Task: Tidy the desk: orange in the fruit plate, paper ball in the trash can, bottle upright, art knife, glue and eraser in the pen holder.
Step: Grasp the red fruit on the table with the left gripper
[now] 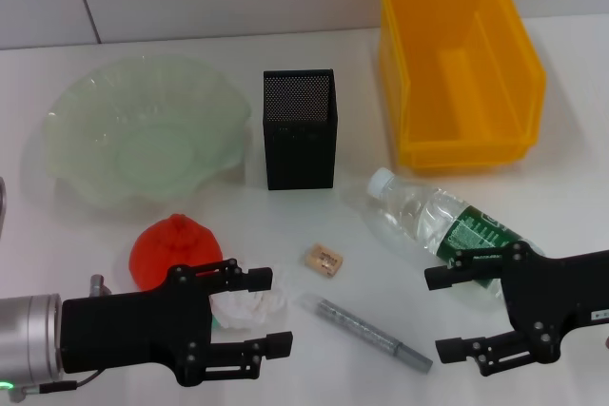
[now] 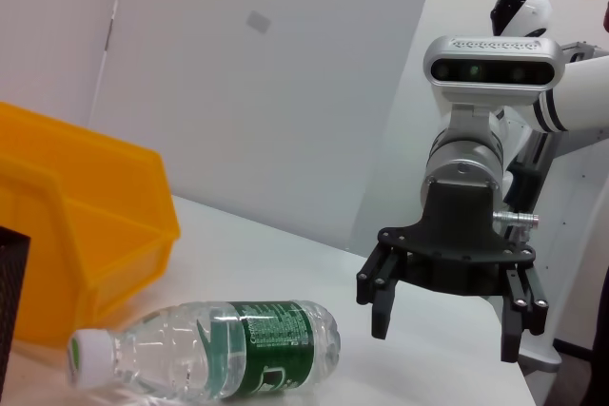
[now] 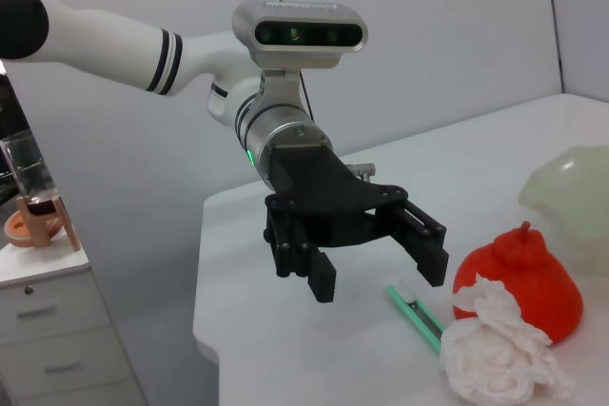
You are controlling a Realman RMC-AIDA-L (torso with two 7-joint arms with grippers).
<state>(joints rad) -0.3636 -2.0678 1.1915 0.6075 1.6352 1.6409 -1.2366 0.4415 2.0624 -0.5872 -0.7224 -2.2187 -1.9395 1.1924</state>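
Left gripper (image 1: 255, 313): near left, jaws spread, over paper ball (image 1: 249, 305) beside orange (image 1: 175, 247). Right gripper (image 1: 459, 314): spread, beside lying bottle (image 1: 442, 221). Advice: close on paper only, avoiding orange.

Pen holder (image 1: 299, 128) stands between fruit plate (image 1: 71, 154) and trash can (image 1: 411, 130).

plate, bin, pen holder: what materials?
Plate: looks like translucent pale-green glass, ruffled glossy rim; might be plastic. Bin: bright yellow moulded plastic, smooth, slightly glossy walls. Pen holder: black metal mesh, matte; fine perforations show near its top.
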